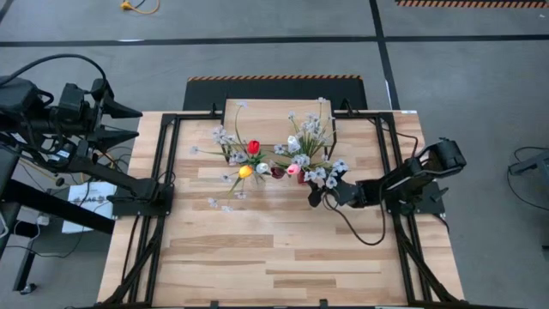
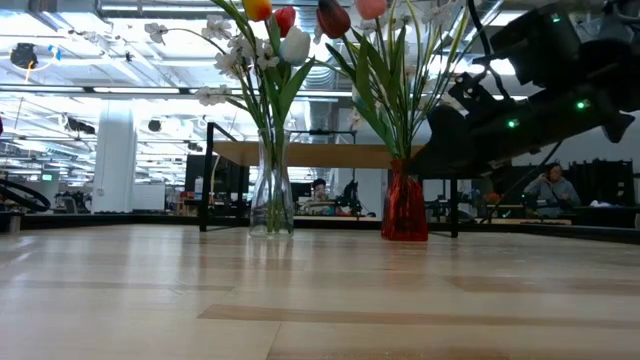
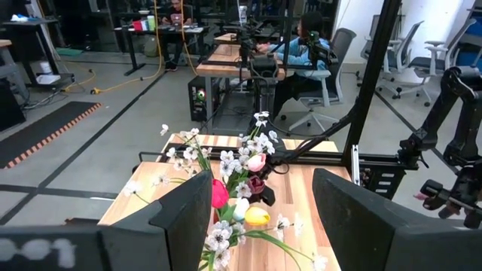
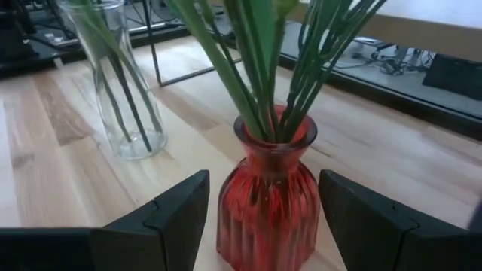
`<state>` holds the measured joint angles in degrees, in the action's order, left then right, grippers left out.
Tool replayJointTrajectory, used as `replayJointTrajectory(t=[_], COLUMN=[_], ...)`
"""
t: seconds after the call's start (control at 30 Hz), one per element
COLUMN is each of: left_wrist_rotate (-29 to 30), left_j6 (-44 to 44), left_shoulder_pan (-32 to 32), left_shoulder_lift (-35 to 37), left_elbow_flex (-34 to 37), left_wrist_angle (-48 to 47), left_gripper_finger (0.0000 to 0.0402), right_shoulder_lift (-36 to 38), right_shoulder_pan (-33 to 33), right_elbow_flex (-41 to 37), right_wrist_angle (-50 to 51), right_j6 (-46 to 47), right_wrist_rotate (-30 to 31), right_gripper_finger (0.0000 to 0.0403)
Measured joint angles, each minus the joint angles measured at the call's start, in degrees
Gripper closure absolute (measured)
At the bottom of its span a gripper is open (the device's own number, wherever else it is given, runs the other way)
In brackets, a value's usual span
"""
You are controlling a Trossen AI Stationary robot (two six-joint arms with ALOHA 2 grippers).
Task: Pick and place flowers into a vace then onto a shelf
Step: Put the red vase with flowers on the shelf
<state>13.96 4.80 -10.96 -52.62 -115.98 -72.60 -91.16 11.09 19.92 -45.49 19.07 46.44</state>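
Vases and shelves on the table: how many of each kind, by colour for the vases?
Clear glass vase: 1
Red glass vase: 1
Wooden shelf: 1
Total: 3

Both arms are built of matte black links: the left arm (image 1: 103, 176) is a long slim beam ending in a bulky black wrist block with pointed dark fingers, and the right arm (image 1: 403, 180) is a chain of rounded black housings with a boxy elbow. A thin black cable (image 1: 360, 233) loops from the right arm over the wood, and small green lights (image 2: 512, 124) glow on its casing in the low view. Each wrist view shows fingers (image 4: 162, 218) as broad, angular, dark grey plastic wedges with bevelled edges.
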Motion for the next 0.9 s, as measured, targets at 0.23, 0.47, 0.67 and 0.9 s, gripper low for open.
replayJointTrajectory(t=[0.23, 0.47, 0.67, 0.9], left_wrist_rotate=[0.0, 0.0, 0.3, 0.0], left_j6=[0.1, 0.5, 0.4, 0.8], left_shoulder_pan=[0.0, 0.0, 0.0, 0.0], left_shoulder_lift=[0.0, 0.0, 0.0, 0.0], left_elbow_flex=[0.0, 0.0, 0.0, 0.0], left_wrist_angle=[-0.1, -0.1, -0.1, -0.1], left_gripper_finger=[0.0182, 0.0182, 0.0182, 0.0182], right_shoulder_lift=[0.0, 0.0, 0.0, 0.1], right_shoulder_pan=[1.3, 5.0, 4.1, 1.7], right_elbow_flex=[0.0, 0.0, 0.0, 0.1], right_wrist_angle=[0.4, 2.4, 2.2, -1.2], right_j6=[0.0, -0.1, 0.0, 0.8], right_wrist_rotate=[0.0, 0.0, 3.7, 4.5], right_gripper_finger=[0.016, 0.0165, 0.017, 0.0168])
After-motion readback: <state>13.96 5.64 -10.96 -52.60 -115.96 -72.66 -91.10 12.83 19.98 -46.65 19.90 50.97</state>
